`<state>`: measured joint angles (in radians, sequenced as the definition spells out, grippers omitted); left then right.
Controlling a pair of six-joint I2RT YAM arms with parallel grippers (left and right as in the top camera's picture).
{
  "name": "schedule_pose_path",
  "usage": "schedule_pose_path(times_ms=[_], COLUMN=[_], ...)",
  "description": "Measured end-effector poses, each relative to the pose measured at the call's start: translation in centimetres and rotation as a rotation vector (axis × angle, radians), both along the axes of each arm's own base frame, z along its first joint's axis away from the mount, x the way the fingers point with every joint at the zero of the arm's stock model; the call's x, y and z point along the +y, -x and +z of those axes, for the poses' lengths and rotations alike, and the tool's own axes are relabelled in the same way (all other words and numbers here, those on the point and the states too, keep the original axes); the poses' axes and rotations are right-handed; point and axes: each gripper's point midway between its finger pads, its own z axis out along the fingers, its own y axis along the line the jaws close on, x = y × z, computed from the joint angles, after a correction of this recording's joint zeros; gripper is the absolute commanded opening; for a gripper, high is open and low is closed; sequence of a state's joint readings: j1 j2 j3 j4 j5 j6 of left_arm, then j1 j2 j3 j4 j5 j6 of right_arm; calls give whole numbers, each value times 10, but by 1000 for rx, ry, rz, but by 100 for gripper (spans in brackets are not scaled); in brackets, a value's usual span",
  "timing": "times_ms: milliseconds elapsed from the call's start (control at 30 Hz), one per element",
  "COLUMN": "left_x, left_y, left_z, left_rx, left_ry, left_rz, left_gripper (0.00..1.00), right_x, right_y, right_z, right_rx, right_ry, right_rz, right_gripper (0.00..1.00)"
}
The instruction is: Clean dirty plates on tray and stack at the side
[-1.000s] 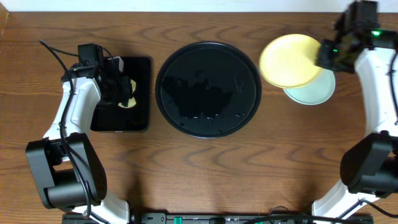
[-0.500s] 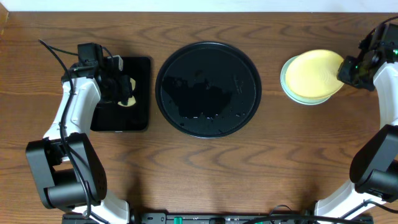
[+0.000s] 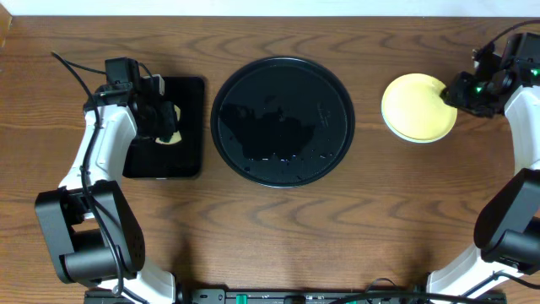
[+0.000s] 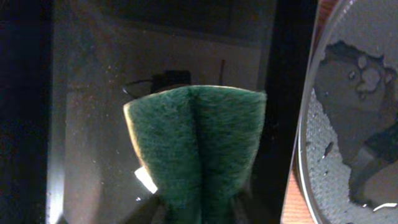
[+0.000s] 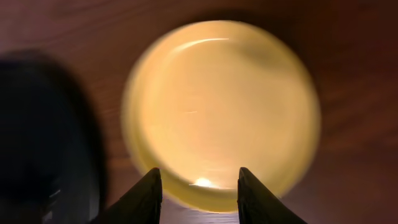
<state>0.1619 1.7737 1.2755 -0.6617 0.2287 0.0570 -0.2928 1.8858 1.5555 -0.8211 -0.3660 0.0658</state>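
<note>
The pale yellow plate lies on the table at the far right, apart from the round black tray, which holds only water drops. Only a thin rim of the mint-green plate shows; the yellow plate covers the rest. My right gripper is open at the plate's right edge. In the right wrist view its fingers stand apart over the near rim of the yellow plate, holding nothing. My left gripper is opening on a green sponge above the small rectangular black tray.
The round tray's wet rim shows at the right of the left wrist view, next to the rectangular tray. Bare wooden table lies in front of the trays and the plate.
My right gripper carried the yellow plate to the right, set it down over the mint-green plate and let go. The left arm has not moved.
</note>
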Motion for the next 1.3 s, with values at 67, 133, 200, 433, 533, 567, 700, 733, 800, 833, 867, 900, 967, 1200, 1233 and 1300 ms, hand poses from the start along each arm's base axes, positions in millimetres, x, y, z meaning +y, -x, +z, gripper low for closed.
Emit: schedule_pose_path(times_ms=[67,133,200,433,533,567,700,733,800,833,867,900,967,1200,1233,1300], left_x=[0,0,0,0,1,1,1,1,1,1,1,1,0,0,0,0], left_y=[0,0,0,0,0,0,0,0,0,0,0,0,1,1,1,1], left_z=[0,0,0,0,0,0,0,0,0,0,0,0,0,0,0,0], left_rx=[0,0,0,0,0,0,-1,-1,-1,-2,-1,0,4,5,5,5], left_ry=[0,0,0,-2,-4,-5,-4,-3,-3,-5,-5,-4,-2,-2,-2,-2], left_rz=[0,0,0,-3,-2,-1,1,1,1,-4,-4,0,1,1,1,1], left_gripper=[33,36,37,51,59,64,69,69,77,80,80,80,81,82,83,83], right_x=[17,37,56,119,138,143,165,170,178,182,184,186,188,188,188,188], right_y=[-2,-4,-5,-3,0,1,3,4,4,4,4,4,5,8,8,8], right_z=[2,4,5,3,0,0,-1,-1,-1,-1,0,-1,-1,-3,-3,-3], right_rx=[-11,-19,-22,-13,-7,-6,-10,-15,-23,-26,-28,-29,-28,-14,-14,-14], right_ry=[-32,-55,-67,-32,0,9,34,38,44,45,45,49,56,59,59,59], right_rz=[46,94,141,285,328,340,386,400,418,427,431,435,443,443,443,443], right_gripper=[38,38,38,42,45,46,59,60,66,85,99,99,99,99,99,99])
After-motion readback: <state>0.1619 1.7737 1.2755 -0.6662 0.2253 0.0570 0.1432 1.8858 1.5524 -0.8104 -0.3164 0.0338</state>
